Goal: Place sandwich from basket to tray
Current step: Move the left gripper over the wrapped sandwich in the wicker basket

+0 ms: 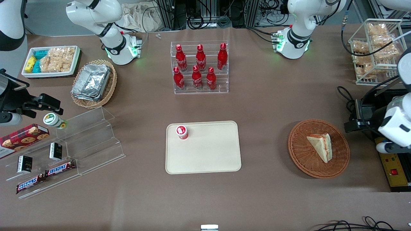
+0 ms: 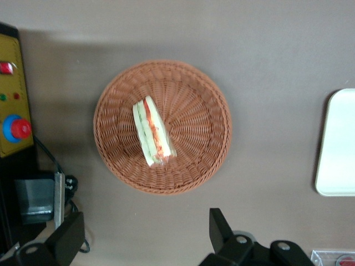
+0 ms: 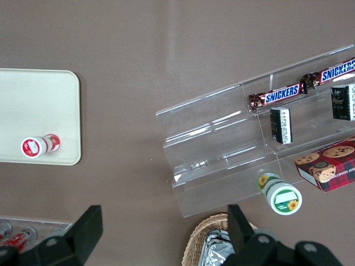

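The sandwich (image 1: 320,146) (image 2: 151,133), a pale bread wedge with red-pink filling, lies in the round reddish-brown wicker basket (image 1: 300,152) (image 2: 194,100). The cream tray (image 1: 208,157) (image 2: 338,144) lies flat mid-table, apart from the basket. My gripper (image 1: 353,123) (image 2: 145,235) hangs above the table beside the basket, toward the working arm's end. It is open wide, with only bare table between its black fingers (image 2: 221,226). It touches neither the basket nor the sandwich.
A small red-capped cup (image 1: 181,132) stands on the tray's corner. A yellow control box (image 1: 396,170) and cables lie beside the basket at the table's edge. A clear rack of red bottles (image 1: 200,67) stands farther from the camera than the tray.
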`<state>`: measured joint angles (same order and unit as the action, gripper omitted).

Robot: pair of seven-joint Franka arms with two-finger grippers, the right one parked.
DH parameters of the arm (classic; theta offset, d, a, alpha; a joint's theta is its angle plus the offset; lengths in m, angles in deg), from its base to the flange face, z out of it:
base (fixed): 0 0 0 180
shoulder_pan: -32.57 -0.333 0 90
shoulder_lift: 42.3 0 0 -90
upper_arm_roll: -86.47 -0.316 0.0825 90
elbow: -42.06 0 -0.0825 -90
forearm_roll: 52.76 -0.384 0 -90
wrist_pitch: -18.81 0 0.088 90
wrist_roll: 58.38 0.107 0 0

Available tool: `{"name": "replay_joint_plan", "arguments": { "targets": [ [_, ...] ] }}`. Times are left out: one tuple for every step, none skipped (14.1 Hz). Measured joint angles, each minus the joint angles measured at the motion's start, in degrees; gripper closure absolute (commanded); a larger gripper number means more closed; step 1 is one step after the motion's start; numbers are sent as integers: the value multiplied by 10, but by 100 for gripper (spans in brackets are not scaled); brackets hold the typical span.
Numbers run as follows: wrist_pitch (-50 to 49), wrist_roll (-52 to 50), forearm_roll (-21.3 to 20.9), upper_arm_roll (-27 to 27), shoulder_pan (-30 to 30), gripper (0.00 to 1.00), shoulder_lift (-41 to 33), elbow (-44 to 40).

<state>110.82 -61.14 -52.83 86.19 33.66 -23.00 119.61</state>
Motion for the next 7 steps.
{"name": "replay_joint_plan", "arguments": {
  "targets": [
    [9,-1,0,0,0,0,0,19],
    [25,-1,0,-1,0,0,-1,40],
    [45,-1,0,-1,-1,0,-1,63],
    [68,-1,0,-2,-2,0,-2,87],
    [89,-1,0,-3,-3,0,-2,112],
    [109,-1,0,-4,-3,0,-2,135],
    [128,-3,0,-5,-4,0,-2,156]
  ]
}}
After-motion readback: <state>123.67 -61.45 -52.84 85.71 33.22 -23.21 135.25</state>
